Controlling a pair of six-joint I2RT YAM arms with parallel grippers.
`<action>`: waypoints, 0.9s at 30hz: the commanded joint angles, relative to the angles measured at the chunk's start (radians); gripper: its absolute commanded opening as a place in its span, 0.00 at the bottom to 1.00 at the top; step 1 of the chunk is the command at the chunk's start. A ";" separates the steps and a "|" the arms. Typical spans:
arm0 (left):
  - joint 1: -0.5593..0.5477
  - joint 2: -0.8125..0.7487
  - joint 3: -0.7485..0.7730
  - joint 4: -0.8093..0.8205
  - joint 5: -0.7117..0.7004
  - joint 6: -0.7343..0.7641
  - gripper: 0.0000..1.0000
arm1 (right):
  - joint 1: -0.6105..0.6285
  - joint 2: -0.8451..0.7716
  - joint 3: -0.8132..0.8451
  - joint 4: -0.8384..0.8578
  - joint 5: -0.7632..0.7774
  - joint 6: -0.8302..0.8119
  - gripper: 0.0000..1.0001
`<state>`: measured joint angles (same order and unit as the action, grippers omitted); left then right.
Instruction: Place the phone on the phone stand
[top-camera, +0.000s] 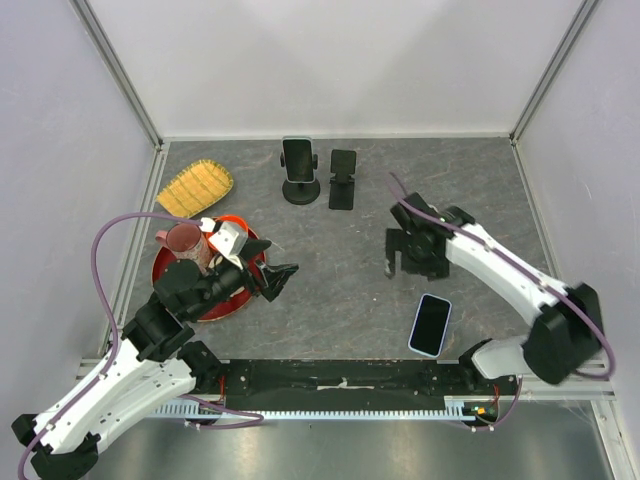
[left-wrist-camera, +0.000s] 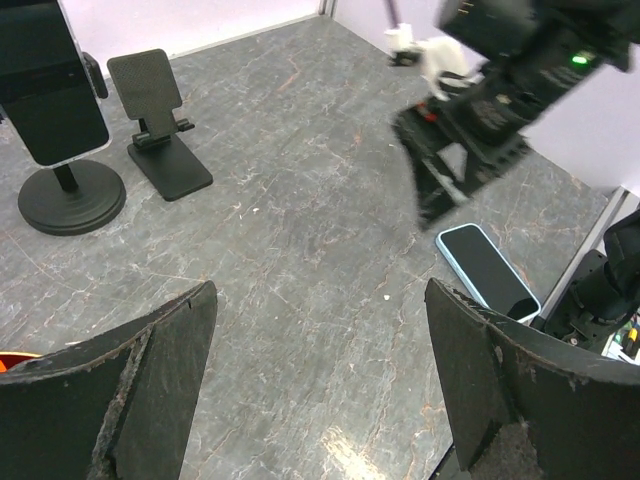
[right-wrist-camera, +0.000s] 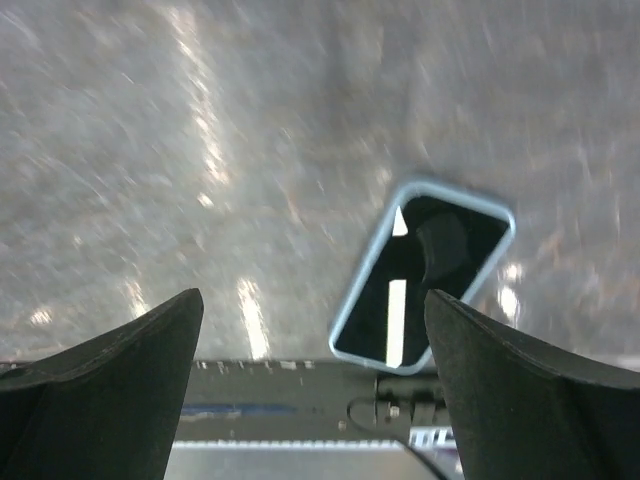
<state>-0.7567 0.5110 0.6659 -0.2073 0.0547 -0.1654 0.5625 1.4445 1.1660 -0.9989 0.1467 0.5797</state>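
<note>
A phone (top-camera: 431, 325) with a light blue rim and dark screen lies flat near the table's front edge; it also shows in the left wrist view (left-wrist-camera: 488, 272) and the right wrist view (right-wrist-camera: 421, 275). An empty black folding phone stand (top-camera: 342, 179) stands at the back, also in the left wrist view (left-wrist-camera: 158, 120). My right gripper (top-camera: 402, 257) is open and empty, above the table behind the phone. My left gripper (top-camera: 281, 277) is open and empty, at the left over the table.
A round-base stand (top-camera: 300, 172) holding another phone is left of the empty stand. A red plate (top-camera: 172, 272) with a dark red cup (top-camera: 185, 243) sits at the left under my left arm. A yellow woven basket lies at the back left.
</note>
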 joint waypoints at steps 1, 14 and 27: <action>0.008 -0.005 0.006 0.025 0.010 0.023 0.91 | -0.030 -0.247 -0.136 -0.138 -0.026 0.239 0.98; 0.025 -0.019 0.001 0.032 0.034 0.014 0.91 | -0.136 -0.323 -0.358 -0.103 0.050 0.348 0.98; 0.025 -0.029 0.001 0.026 0.022 0.020 0.91 | -0.207 -0.210 -0.463 0.028 -0.082 0.206 0.98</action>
<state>-0.7349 0.4915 0.6659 -0.2070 0.0803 -0.1658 0.3618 1.2320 0.7067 -1.0252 0.1131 0.8379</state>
